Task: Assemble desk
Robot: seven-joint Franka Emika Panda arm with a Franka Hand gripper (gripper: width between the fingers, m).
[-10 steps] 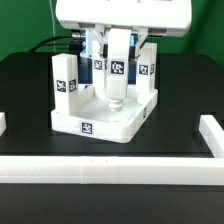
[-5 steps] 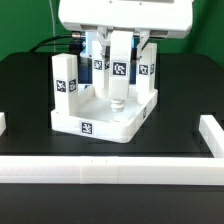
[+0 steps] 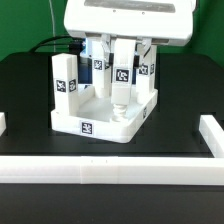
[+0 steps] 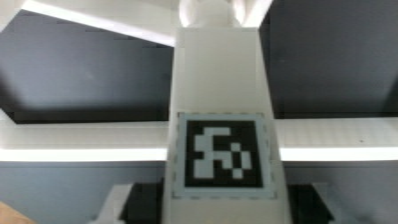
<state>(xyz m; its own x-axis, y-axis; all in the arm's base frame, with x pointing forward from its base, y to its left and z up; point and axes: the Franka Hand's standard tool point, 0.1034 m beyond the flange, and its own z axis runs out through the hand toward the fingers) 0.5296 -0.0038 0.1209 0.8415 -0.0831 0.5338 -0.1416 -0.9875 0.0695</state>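
no readable writing is showing anywhere; the only markings are black-and-white square tags, on the desk top's front and right rims and on the legs.

nearest in the exterior view, a long white bar (image 3: 105,170) is running across the lower part of the frame, with a short white piece (image 3: 212,133) rising at the right edge. behind it, on the black table (image 3: 25,100), the desk top (image 3: 100,118) is sitting at the centre of the frame, upside down like a tray, one tag facing the camera on its front rim. a leg (image 3: 65,85) is standing upright at its left corner, a second leg (image 3: 152,68) at the right, and a third leg (image 3: 97,62) is showing farther back, partly hidden.

above the near right corner of the top, the gripper (image 3: 119,50) is hanging from the white housing at the upper edge and clasping the fourth leg (image 3: 121,75) near its upper end. this leg is upright, its narrow lower tip reaching down inside the tray; whether it is touching the tray floor cannot be told.

the wrist view is showing what the exterior view does not: the held leg (image 4: 221,120) seen lengthwise, filling the centre, with its tag large and blurred, and dark finger pads (image 4: 134,205) pressing its sides at the lower edge. white rims are crossing behind it.
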